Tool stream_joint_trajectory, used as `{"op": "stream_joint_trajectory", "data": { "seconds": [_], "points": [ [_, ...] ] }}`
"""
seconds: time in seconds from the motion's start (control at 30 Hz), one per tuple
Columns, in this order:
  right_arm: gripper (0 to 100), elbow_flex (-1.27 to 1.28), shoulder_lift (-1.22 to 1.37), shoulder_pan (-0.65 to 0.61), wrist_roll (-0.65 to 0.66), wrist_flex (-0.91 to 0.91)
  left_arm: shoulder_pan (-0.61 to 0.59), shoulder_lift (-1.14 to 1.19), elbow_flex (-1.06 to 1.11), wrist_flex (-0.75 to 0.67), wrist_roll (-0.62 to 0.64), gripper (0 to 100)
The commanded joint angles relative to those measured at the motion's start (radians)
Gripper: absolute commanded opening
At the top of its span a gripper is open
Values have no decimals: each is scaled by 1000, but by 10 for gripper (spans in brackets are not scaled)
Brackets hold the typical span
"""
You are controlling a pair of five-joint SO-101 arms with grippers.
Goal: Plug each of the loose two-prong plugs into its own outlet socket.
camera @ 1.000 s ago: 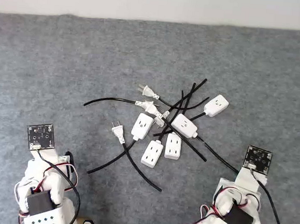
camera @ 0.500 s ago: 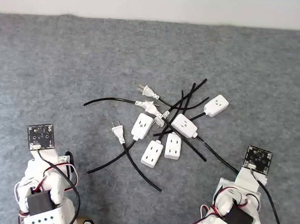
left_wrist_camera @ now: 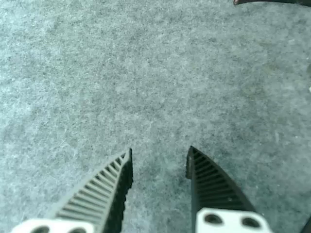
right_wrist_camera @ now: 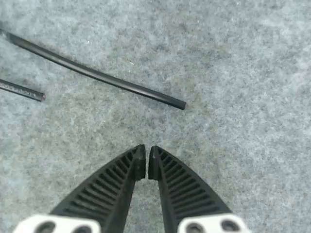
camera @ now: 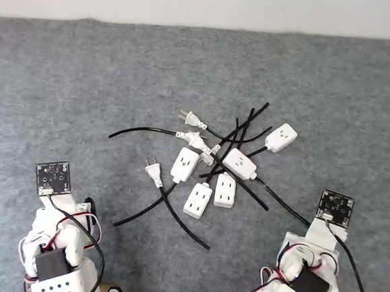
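Observation:
A tangle of black cords lies mid-table. Five loose white two-prong plugs show there: one [camera: 154,172] at the left, one [camera: 191,119] at the back, three [camera: 194,140] just below it. White outlet sockets [camera: 185,164], [camera: 197,200], [camera: 225,190], [camera: 240,164], [camera: 281,137] sit among them. My left gripper [left_wrist_camera: 159,155] stands open over bare carpet, holding nothing. My right gripper [right_wrist_camera: 146,150] is shut and empty, a short way from a black cord end [right_wrist_camera: 181,104]. Both arms sit at the near edge, the left arm [camera: 55,243] and the right arm [camera: 307,270], well short of the tangle.
Grey carpet [camera: 65,81] covers the table, with a pale wall strip at the back. A second cut cord end [right_wrist_camera: 29,92] lies near the right gripper. Another cord [left_wrist_camera: 272,2] shows at the rim of the left wrist view.

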Motion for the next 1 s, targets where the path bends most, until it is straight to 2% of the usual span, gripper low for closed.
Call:
{"op": "stream_joint_trajectory", "data": {
  "seconds": [0.0, 0.13, 0.3, 0.43, 0.53, 0.63, 0.77, 0.83, 0.97],
  "points": [
    [43, 14, -13, -7, -9, 2, -6, -11, -10, 5, -3, 171],
    [46, 14, -15, -28, -9, 2, 15, -11, -10, 5, -6, 171],
    [46, 14, -15, -105, -12, 2, 163, -11, -10, 5, -3, 171],
    [47, 14, -15, -153, -8, -47, 207, -11, -10, 2, -8, 171],
    [47, 12, -15, -131, -8, -156, 193, -11, -12, -68, -9, 171],
    [47, -3, -15, -133, -8, -271, 124, -11, -10, -153, -8, 172],
    [47, -55, -15, -133, -8, -344, 103, -9, -16, -336, -2, 173],
    [47, -103, -15, -128, -6, -317, 103, -8, -39, -318, -2, 172],
    [48, -230, -13, -133, 52, -214, 109, -6, -156, -132, 0, 172]
  ]
}}
